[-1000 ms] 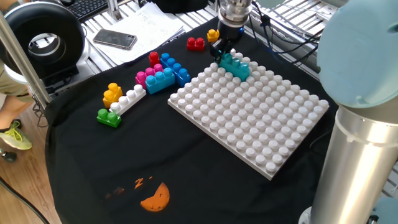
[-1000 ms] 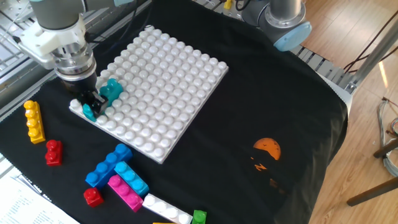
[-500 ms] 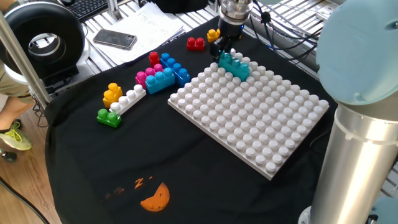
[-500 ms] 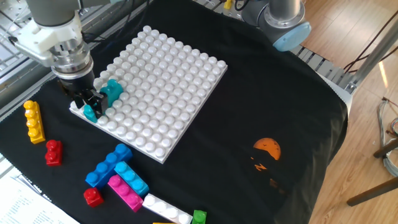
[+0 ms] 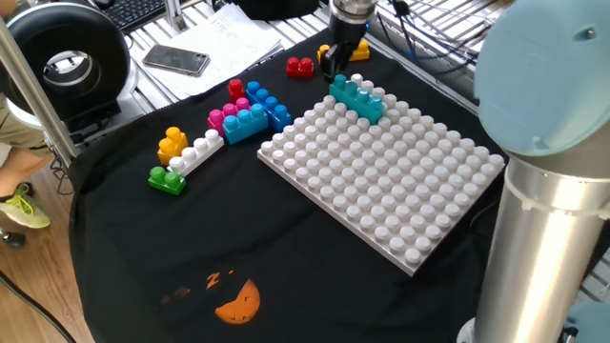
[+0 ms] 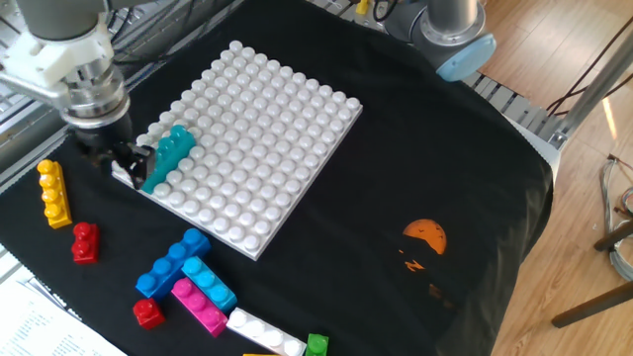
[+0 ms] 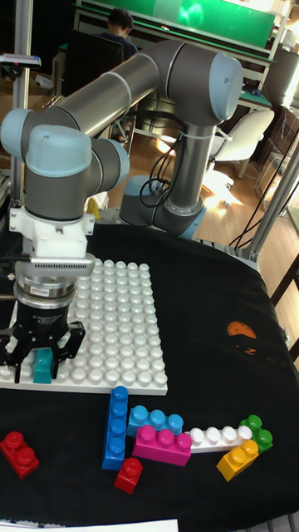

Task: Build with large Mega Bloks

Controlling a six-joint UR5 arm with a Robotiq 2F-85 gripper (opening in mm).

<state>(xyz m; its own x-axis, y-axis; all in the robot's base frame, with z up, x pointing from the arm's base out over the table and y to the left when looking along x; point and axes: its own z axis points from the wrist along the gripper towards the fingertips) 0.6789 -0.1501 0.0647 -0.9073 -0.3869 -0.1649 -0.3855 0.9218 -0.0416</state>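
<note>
— What's different from a second ago?

— The tool (image 6: 126, 161) has lifted off and backed away past the corner of the white baseplate (image 6: 267, 119). Its fingers stand apart with nothing between them. Before, they were down around the teal brick (image 6: 166, 156); now that brick sits alone on the studs in the baseplate's corner, just inside the edge, with the tool hanging beside it.

— Has the brick itself shifted?

— It looks longer and straighter along the baseplate's edge than it did, since the fingers no longer cover part of it. From the tall view the tool (image 7: 40, 345) hangs right over the brick (image 7: 41, 364), so there I can't tell whether they touch.

— What else is lying about?

— All off the baseplate, on the black cloth of the tabletop (image 6: 415, 148). Near the corner where the tool hangs there's a yellow brick (image 6: 53, 192) and a red brick (image 6: 85, 241). Along the baseplate's near edge in that same view there's a cluster: a blue brick (image 6: 168, 263), a light blue one (image 6: 207, 283) touching a pink brick (image 6: 199, 305), a small red one (image 6: 148, 312), then a white brick (image 6: 265, 334) and a green brick (image 6: 316, 344) at the frame's edge.

— Anything in the way?

— The arm's big grey column (image 5: 543, 181) stands just beside the baseplate's right corner in one fixed view. There's an orange print (image 6: 427, 236) on the cloth, well apart from the baseplate, and a phone (image 5: 176, 60) lies on papers beyond the cloth.
</note>
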